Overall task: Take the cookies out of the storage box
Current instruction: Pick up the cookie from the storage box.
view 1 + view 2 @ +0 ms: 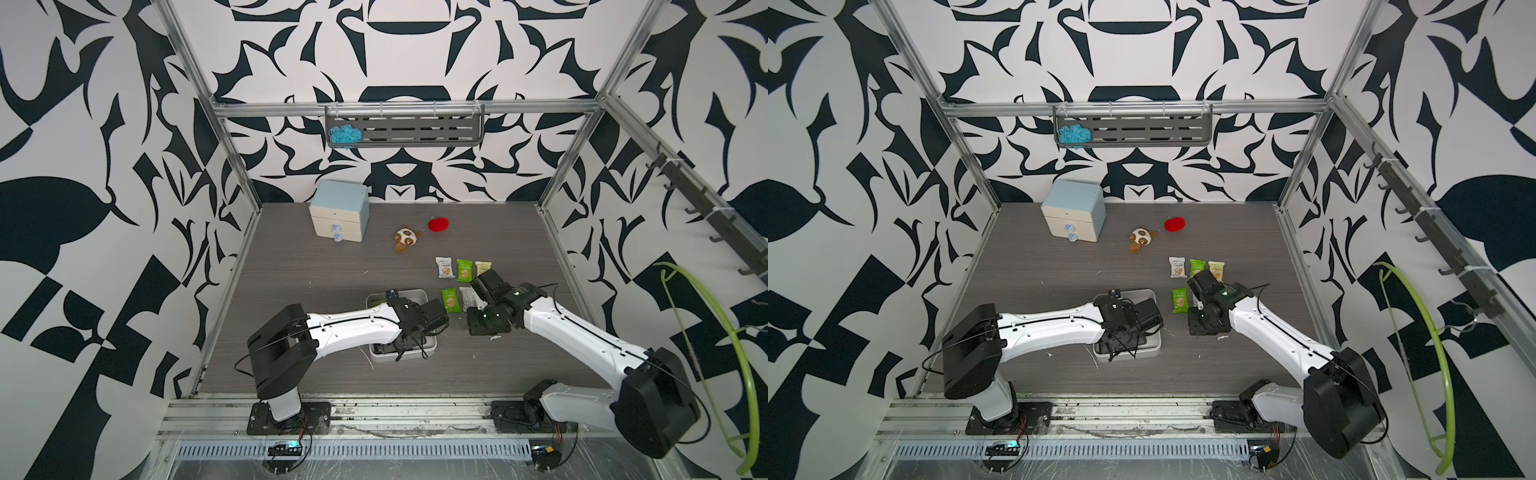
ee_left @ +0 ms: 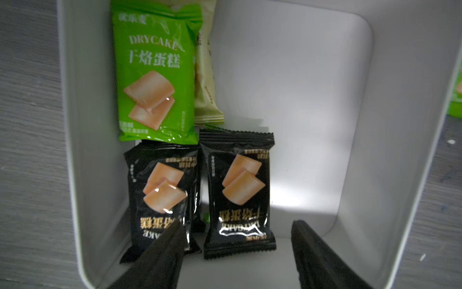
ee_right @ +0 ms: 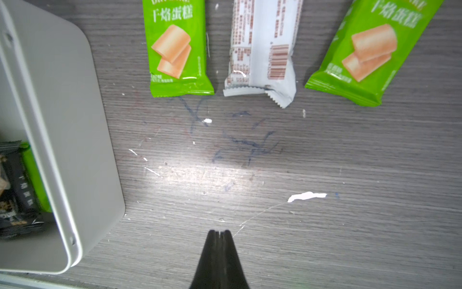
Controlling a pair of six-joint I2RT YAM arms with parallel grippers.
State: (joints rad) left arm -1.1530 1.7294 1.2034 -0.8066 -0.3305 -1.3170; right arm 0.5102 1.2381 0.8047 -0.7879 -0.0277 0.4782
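Reaching inward, wrists tipped down.
Extends the white-and-black left arm rightward, black two-fingered left gripper pointing down, jaws parted; stretches the matching right arm leftward, right gripper jaws pressed together.

Storage box front-centre on table, under my left arm. Inside I see four cookies crowded toward one wall: two side by side, two more beyond, one overlapping other. Loose packets on table right of box, two rows. Cabinet far back left; plush toy right of it, behind packets.
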